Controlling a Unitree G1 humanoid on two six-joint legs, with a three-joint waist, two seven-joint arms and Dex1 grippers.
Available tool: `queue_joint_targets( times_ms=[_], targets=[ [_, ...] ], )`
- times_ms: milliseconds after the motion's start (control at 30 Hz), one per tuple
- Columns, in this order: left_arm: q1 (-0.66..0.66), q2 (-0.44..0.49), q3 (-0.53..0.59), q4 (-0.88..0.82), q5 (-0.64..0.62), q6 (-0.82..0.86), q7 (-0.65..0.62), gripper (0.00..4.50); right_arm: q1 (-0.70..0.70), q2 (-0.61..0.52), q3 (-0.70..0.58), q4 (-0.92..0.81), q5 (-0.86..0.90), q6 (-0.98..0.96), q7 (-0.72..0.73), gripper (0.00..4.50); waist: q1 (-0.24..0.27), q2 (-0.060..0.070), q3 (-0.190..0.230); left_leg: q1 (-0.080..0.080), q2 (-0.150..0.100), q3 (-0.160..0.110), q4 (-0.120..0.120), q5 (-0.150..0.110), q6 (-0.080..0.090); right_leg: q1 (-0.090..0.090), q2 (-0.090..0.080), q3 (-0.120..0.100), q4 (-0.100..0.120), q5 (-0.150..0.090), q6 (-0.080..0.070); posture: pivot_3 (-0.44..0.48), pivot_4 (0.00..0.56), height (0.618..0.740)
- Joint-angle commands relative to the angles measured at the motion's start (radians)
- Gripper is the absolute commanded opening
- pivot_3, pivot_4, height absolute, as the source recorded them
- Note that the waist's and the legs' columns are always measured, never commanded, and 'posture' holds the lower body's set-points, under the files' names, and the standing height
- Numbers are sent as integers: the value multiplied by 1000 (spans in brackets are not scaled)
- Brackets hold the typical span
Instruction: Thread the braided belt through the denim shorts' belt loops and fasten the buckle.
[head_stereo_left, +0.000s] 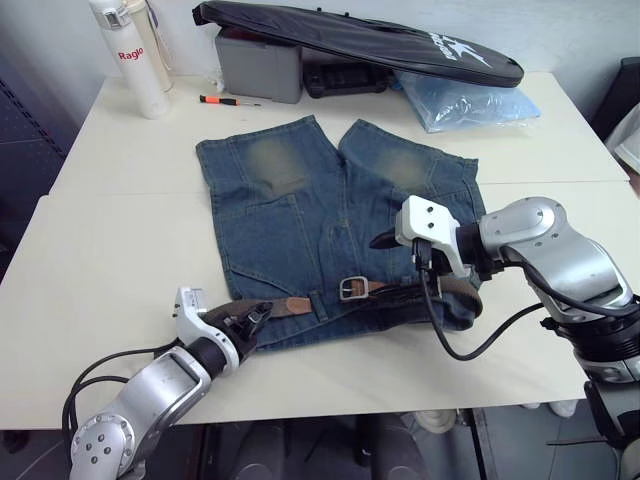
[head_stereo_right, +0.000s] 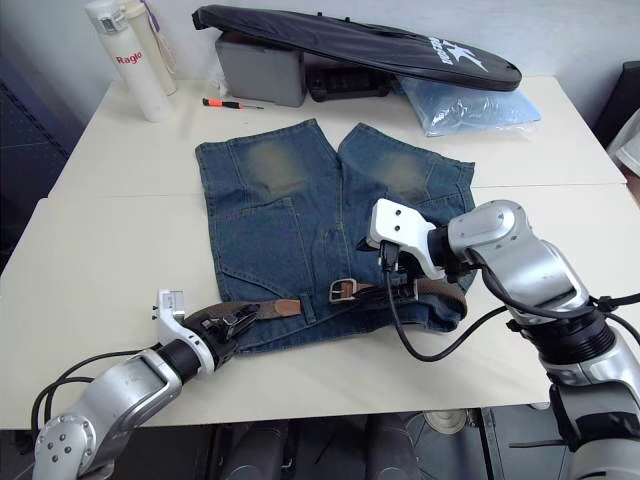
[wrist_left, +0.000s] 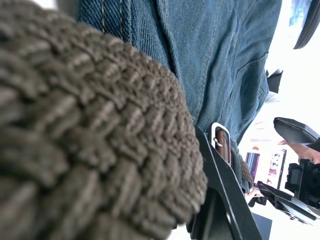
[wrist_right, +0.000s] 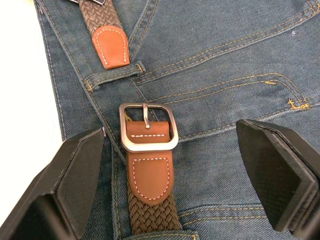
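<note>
The denim shorts (head_stereo_left: 320, 215) lie flat on the white table (head_stereo_left: 110, 250), waistband toward me. Along the waistband runs the braided belt (head_stereo_left: 395, 291). Its silver buckle (wrist_right: 148, 128) sits mid-waistband, and the tan tip (wrist_right: 111, 47) ends right at a belt loop (wrist_right: 114, 75). My left gripper (head_stereo_left: 252, 322) is at the waistband's left corner, shut on a stretch of the braided belt (wrist_left: 90, 135). The right gripper (wrist_right: 170, 135) hovers open just above the buckle, one finger (wrist_right: 75, 175) on each side and neither touching it.
At the table's far side stand a white bottle (head_stereo_left: 130, 55), a grey box (head_stereo_left: 262, 65), a black bag (head_stereo_left: 360, 40) and a blue plastic bag (head_stereo_left: 470, 100). A red-handled screwdriver (head_stereo_left: 228, 100) lies beyond the shorts. The table's front edge (head_stereo_left: 380, 400) is close to the waistband.
</note>
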Motion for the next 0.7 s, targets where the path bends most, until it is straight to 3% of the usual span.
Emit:
queue_joint_targets(
  times_ms=[33, 267, 533, 700],
  targets=[
    [-17, -20, -35, -45, -8, -23, 32, 0, 1, 5, -11, -13, -5, -21, -3, 4491, 0, 0, 0, 0, 0, 0, 0, 0, 0, 0, 0, 0, 0, 0, 0, 0, 150, 740],
    [-44, -71, -106, -38, -8, -34, 52, 0, 2, 9, -9, -10, -18, -27, -6, 4491, 4, 0, 0, 0, 0, 0, 1, 0, 0, 1, 0, 0, 0, 0, 0, 0, 150, 740],
    [-22, -72, -110, -53, -8, -40, 55, 0, 4, 6, -7, -8, -20, -28, -5, 4491, 1, 0, 0, 0, 0, 0, 1, 0, 0, 1, 0, 0, 0, 0, 0, 0, 150, 740],
    [-25, -139, -135, -23, -8, -67, 48, 0, 3, 7, -3, -11, -22, -28, -6, 4491, 2, 0, 0, 0, 0, 0, 2, 0, 0, 1, 0, 0, 0, 0, 0, 0, 150, 740]
  ],
)
